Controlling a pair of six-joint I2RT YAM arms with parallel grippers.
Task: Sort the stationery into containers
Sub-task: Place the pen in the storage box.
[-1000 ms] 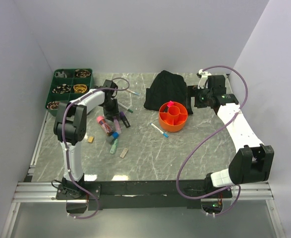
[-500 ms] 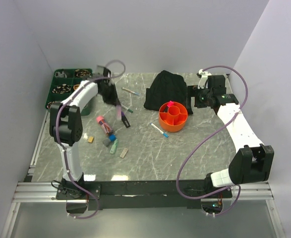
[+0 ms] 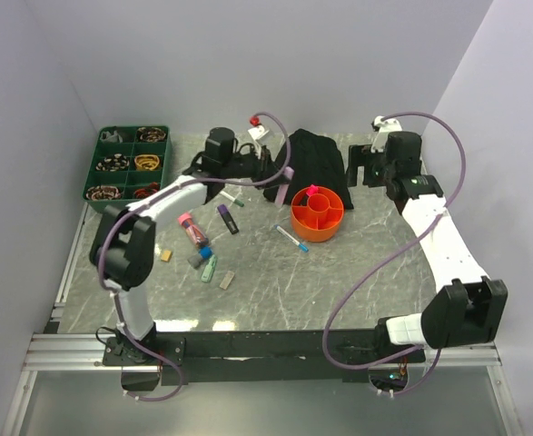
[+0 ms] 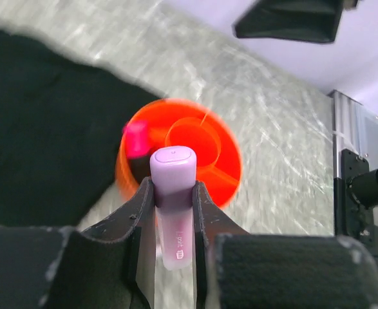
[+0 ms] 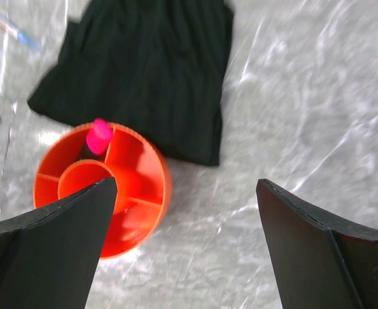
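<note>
Stationery mostly unsorted: one pink marker (image 3: 312, 191) stands in the orange tub (image 3: 300, 227) at centre frame, left fingers (image 4: 137, 219) pinch a purple marker (image 4: 173, 225) beside it, right fingers (image 5: 53, 225) gape wide and empty, while pens (image 3: 291, 238), markers (image 3: 193, 232) and erasers (image 3: 227, 281) lie centre-left on the tabletop (image 3: 275, 291).

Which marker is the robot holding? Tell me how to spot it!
Find the round orange tub near the middle of the table. Right beside it, the left gripper pinches a chunky lilac marker. It's the only marker held in a gripper; the pink marker stands inside the tub.
</note>
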